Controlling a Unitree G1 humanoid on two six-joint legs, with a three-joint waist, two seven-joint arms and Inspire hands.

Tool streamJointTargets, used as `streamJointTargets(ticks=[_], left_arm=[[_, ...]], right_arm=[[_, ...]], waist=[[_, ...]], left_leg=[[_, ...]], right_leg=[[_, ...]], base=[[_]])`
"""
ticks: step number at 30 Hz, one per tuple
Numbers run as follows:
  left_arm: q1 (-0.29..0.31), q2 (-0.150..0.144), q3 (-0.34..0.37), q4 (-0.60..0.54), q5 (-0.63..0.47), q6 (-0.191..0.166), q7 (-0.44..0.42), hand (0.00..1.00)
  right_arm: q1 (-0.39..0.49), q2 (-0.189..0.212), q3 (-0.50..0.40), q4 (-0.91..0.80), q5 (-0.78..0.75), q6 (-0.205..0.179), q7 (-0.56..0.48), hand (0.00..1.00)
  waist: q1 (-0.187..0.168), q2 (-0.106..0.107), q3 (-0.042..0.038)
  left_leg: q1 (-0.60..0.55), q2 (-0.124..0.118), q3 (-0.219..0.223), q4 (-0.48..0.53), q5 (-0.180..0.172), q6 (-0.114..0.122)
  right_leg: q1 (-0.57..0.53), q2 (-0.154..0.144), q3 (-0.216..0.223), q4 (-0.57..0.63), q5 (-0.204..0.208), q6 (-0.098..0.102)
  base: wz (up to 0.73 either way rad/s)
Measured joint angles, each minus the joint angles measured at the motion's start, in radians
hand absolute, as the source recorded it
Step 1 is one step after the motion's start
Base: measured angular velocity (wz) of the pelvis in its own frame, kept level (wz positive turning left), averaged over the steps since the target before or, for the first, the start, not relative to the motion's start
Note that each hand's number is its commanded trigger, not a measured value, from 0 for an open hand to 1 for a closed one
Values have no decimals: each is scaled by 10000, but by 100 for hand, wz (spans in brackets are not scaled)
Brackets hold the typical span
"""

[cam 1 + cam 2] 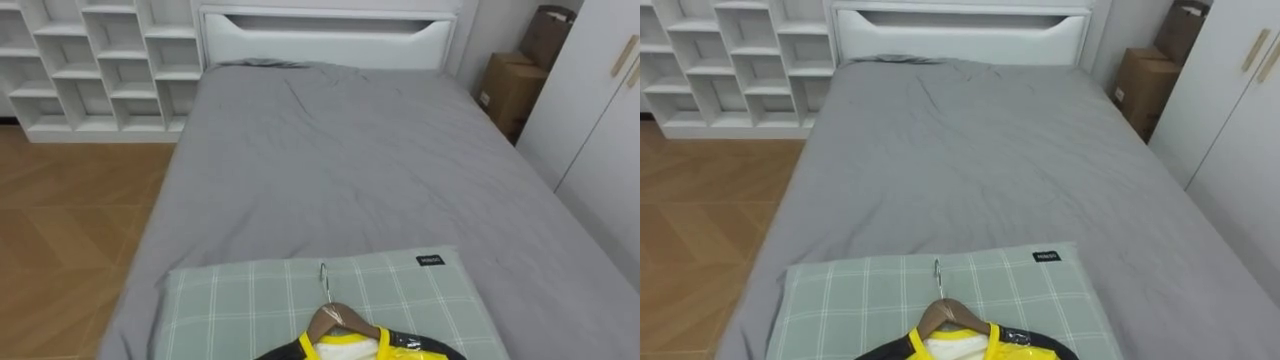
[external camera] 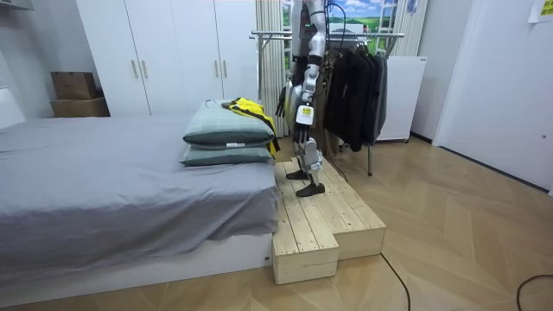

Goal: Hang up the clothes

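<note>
A yellow and black garment (image 1: 362, 348) on a wooden hanger (image 1: 340, 322) lies on the top green checked pillow (image 1: 250, 300) at the foot of the grey bed (image 1: 340, 170). The hanger's metal hook (image 1: 324, 280) points toward the headboard. In the room view the garment (image 2: 251, 110) tops two stacked pillows (image 2: 226, 131), and I stand on a wooden platform (image 2: 324, 220) right behind them, facing the bed. My left hand (image 2: 300, 108) hangs low at my side, close to the garment. A clothes rack (image 2: 380, 35) with dark clothes (image 2: 354, 82) stands behind me.
White cube shelves (image 1: 100, 60) stand left of the headboard (image 1: 330, 35). White wardrobes (image 1: 600, 120) and cardboard boxes (image 1: 512, 88) line the bed's right side. The platform stands level on the wooden floor (image 2: 467, 225).
</note>
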Motion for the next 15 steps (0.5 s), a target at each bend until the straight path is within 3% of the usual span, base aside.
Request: streamJointTargets(ticks=[6,15], left_arm=[[86,7,178,41,-15,203,107,0],[417,0,1011,-769,-16,158,1366,0]], right_arm=[[-9,7,6,44,90,104,-209,0],[-55,-3,-13,156,384,264,-293,0]], waist=[[14,19,-4],[20,72,-5]], left_leg=[[72,0,8,6,-1,1],[259,-2,-191,7,0,0]], right_leg=[[88,4,16,-2,0,0],[337,4,-62,-10,-11,13]], base=[[0],[6]])
